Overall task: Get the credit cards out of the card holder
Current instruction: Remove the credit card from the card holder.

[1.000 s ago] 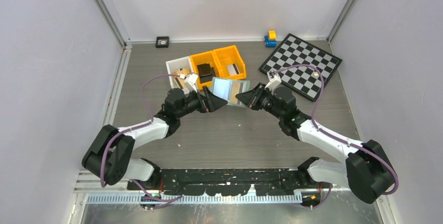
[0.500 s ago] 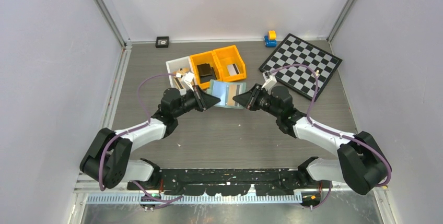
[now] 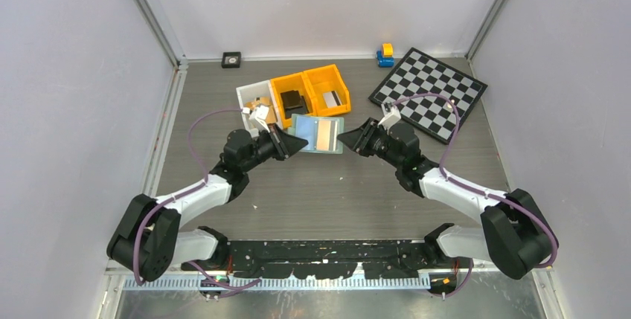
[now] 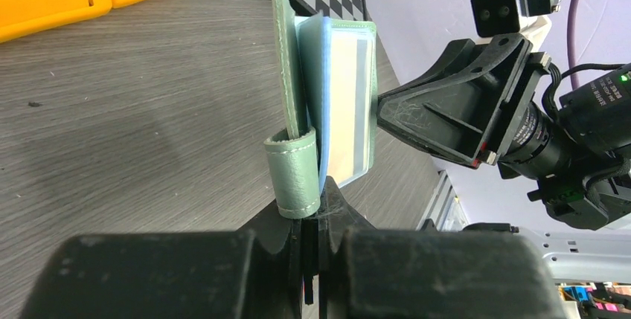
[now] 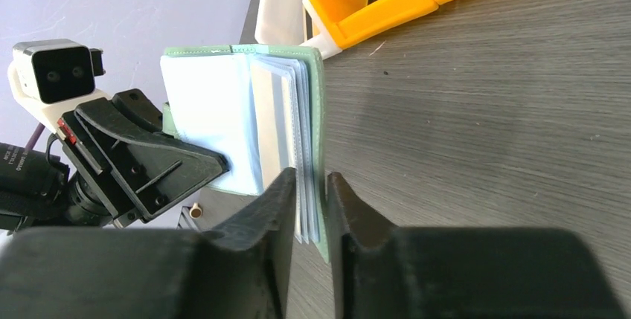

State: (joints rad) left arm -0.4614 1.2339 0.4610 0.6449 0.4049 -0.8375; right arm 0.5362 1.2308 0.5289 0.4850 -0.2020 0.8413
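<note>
While the two arms are meeting over the middle of the table (image 3: 327, 185), you are looking at the card holder (image 3: 318, 133) hanging open between them, lifted off the wood just in front of the orange bins (image 3: 277, 81). It is showing a pale sage-green outer cover with light stitching along its edge, and glossy light-blue clear sleeves are fanning out from the spine like pages. In the left wrist view the card holder (image 4: 286, 59) is standing on edge, with a short green strap looping at its near end. A pale card (image 4: 344, 103) with a grey stripe is showing through the outermost sleeve.

Your left gripper (image 4: 312, 211) is pinching tight, its fingers pressed together on the holder's near edge just under that strap.

Your right gripper (image 5: 306, 185) is coming in from the opposite side. Its fingers are standing a little apart, with the stack of sleeves and the green cover sitting in the gap between them. From these views you cannot tell whether the pads are actually pressing on the holder or only bracketing it.

The checkerboard (image 3: 428, 92) is lying off to the right, well apart from the holder.
</note>
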